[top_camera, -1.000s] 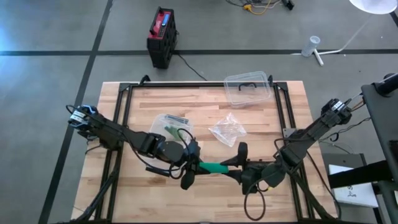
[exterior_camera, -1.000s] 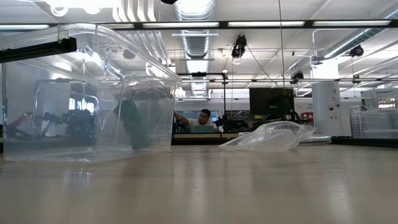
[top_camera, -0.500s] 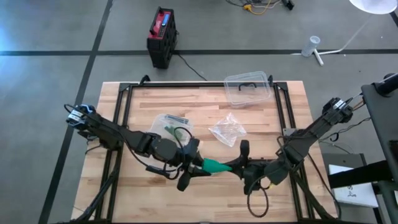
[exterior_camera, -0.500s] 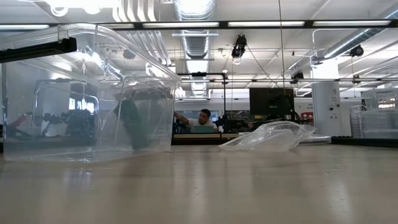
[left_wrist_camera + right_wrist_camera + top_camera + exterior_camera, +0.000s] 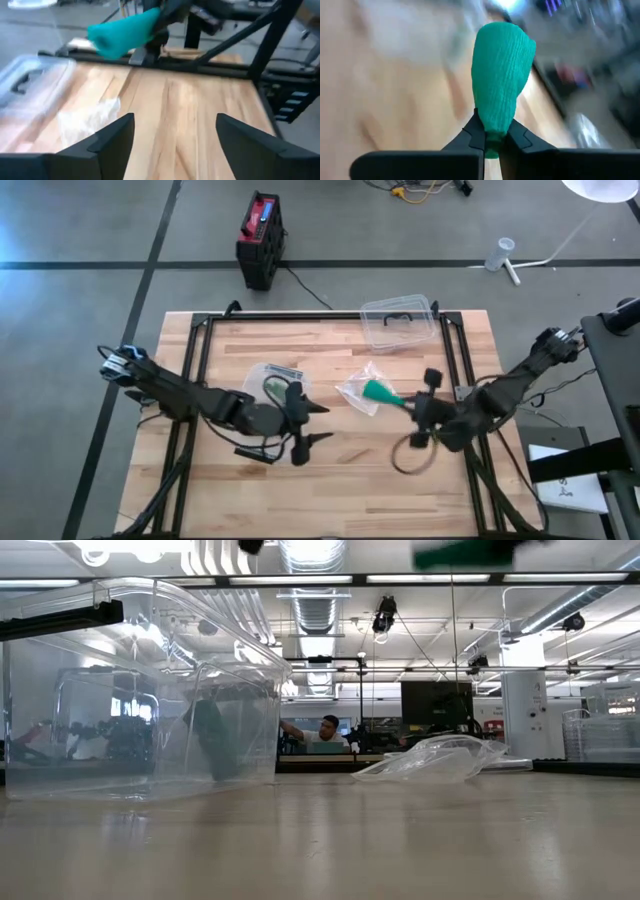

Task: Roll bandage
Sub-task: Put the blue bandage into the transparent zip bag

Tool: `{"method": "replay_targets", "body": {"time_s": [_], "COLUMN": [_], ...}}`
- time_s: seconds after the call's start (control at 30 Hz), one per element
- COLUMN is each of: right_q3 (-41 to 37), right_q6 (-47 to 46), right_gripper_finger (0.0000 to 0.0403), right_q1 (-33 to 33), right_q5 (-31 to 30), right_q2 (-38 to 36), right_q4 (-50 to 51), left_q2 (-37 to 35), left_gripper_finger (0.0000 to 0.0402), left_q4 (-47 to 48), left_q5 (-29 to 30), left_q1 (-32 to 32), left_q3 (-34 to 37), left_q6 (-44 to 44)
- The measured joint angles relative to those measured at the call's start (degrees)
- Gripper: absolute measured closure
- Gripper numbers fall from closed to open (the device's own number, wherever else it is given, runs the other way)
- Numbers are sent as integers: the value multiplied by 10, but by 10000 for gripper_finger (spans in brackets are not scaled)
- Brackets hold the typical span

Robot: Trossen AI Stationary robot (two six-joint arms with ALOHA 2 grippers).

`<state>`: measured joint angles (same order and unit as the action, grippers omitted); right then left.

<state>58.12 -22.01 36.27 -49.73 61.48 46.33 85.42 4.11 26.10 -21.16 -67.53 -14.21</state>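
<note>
Overhead and wrist views of the wooden counter (image 5: 330, 480). The right tool (image 5: 403, 401), fingers pressed together, pinches one end of the green bandage (image 5: 379, 392), a bunched, ribbed roll of fabric (its free end bulges beyond the fingertips (image 5: 481, 134) in the right wrist view). The bandage is held above the counter, over the edge of the crumpled clear plastic bag (image 5: 360, 387) lying near the counter's middle. The left tool (image 5: 318, 423) sits well apart from the bandage, high over the counter's front half, its fingers (image 5: 112, 140) spread wide with only bare wood between them. Beside the left tool lies an open clear plastic box with a green item inside. A clear plastic container (image 5: 398, 321) rests at the counter's far edge. In the low view, a person (image 5: 322, 733) is seated in the room behind.
</note>
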Motion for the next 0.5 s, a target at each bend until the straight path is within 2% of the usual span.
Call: {"method": "replay_targets", "body": {"time_s": [0.1, 0.17, 0.33, 0.5], "right_q3": [-54, -97, -191, -245], "right_q6": [-167, -233, -240, -200], "right_gripper_finger": [388, 388, 389, 389], "right_q1": [-28, -49, -104, -162], "right_q5": [0, 12, 100, 162], "right_q2": [1, 5, 29, 74], "right_q4": [119, 138, 24, -74], "left_q2": [36, 63, 127, 183], "left_gripper_finger": [121, 119, 126, 131], "left_q4": [-8, -13, 26, 144], "left_q5": [-1, -1, -16, -36], "left_q1": [16, 30, 62, 91], "left_q3": [1, -5, -69, -158], "left_q6": [-13, -14, -3, 45]}}
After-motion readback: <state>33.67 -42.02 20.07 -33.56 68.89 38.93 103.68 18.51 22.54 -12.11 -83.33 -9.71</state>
